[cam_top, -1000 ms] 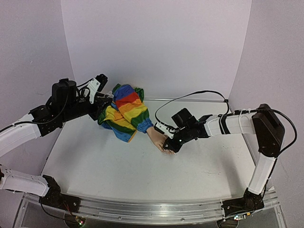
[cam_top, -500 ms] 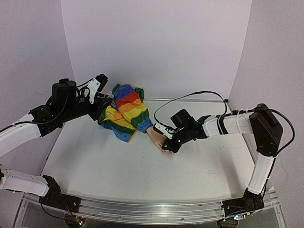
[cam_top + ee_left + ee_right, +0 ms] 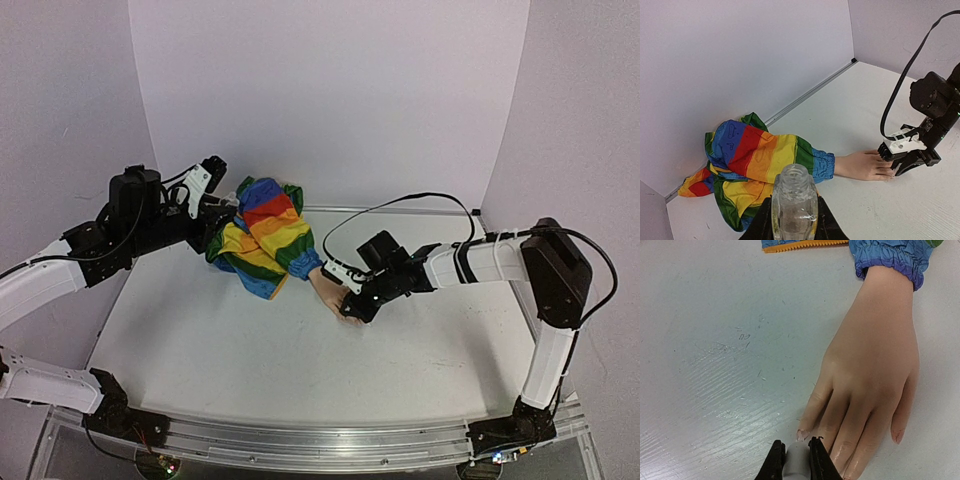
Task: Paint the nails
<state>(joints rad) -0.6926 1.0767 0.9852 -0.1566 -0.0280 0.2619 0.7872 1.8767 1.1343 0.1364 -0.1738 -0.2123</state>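
While the left claw (image 3: pixel 794 222) is clamping the uncapped clear bottle (image 3: pixel 794 197) upright near the rainbow-striped sleeve (image 3: pixel 760 160), any tilt of that wrist is risking a spill onto the cloth, since nothing is closing the bottle's neck. Moving rightward, the mannequin hand (image 3: pixel 872 360) is lying palm down on the worktop (image 3: pixel 855 100), its wrist emerging from the sleeve's blue cuff, and the nails (image 3: pixel 802 433) are sitting at the fingertips that are pointing toward the right claw (image 3: pixel 795 456). Nothing visible is pinning the hand down, so a sideways push is likely to be sliding it and smearing polish across skin instead of nail. The right claw, clamped tight on a pale applicator handle (image 3: pixel 797 466), is hovering just beside the tip of the outermost finger. The brush end is hiding beneath the claw, so whether it is touching the nail cannot be told. Because the nails are so tiny, a slight aiming error is threatening to put polish on the fingertip or the worktop. Pressing down too hard is risking the black claw tips knocking the neighbouring fingers.
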